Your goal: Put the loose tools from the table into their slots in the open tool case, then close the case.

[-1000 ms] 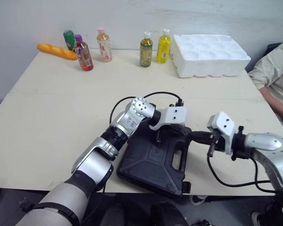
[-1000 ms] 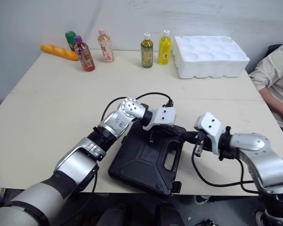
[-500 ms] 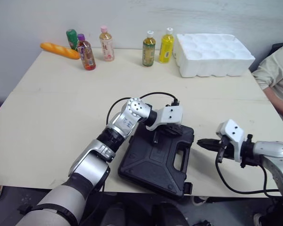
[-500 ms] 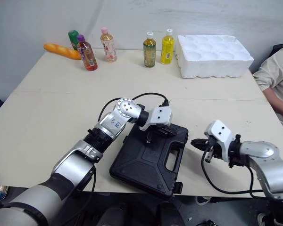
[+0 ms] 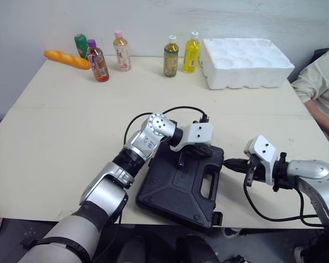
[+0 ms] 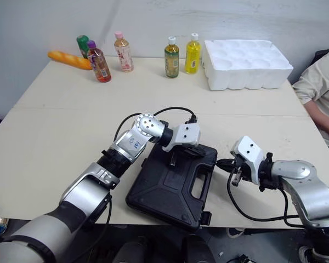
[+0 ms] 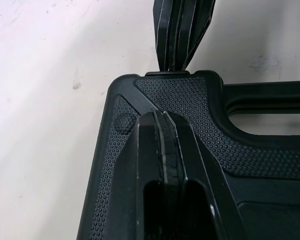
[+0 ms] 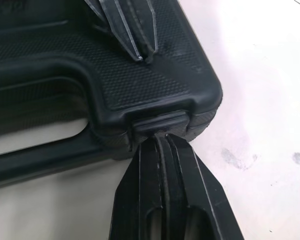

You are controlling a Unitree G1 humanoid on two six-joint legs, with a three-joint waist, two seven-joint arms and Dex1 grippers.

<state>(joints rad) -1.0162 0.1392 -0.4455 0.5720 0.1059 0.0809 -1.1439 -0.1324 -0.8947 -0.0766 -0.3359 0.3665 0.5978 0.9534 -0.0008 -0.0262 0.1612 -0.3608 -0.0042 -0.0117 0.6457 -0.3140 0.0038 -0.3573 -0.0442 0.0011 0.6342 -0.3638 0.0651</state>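
Left gripper (image 7: 162, 119): fingers lying pressed together with no gap, tips resting on the textured lid of the tool case (image 5: 178, 189), near its far corner on the handle side. It is gripping nothing.

Right gripper (image 8: 162, 140): fingers likewise lying together. The tips are touching the small latch tab (image 8: 157, 121) on the case's edge at that same corner. The arm is reaching in from the robot's right, low over the table (image 5: 71, 126). The two grippers are sitting close to each other, one on top of the lid, the other against the side.

Case is lying flat with its lid down at the near edge of the table, carry handle (image 5: 216, 181) facing the right arm. Second latch (image 5: 216, 218) is showing at the near corner; cannot tell whether either latch is snapped.

Standing along the far edge:
- white foam tray (image 5: 247, 63)
- yellow bottle (image 5: 190, 53)
- green-labelled bottle (image 5: 170, 57)
- pink-capped bottle (image 5: 120, 51)
- red-drink bottle (image 5: 97, 62)
- green bottle (image 5: 80, 46)
- bread loaf (image 5: 66, 59)

A person's sleeve (image 5: 318, 82) is showing at the right edge.
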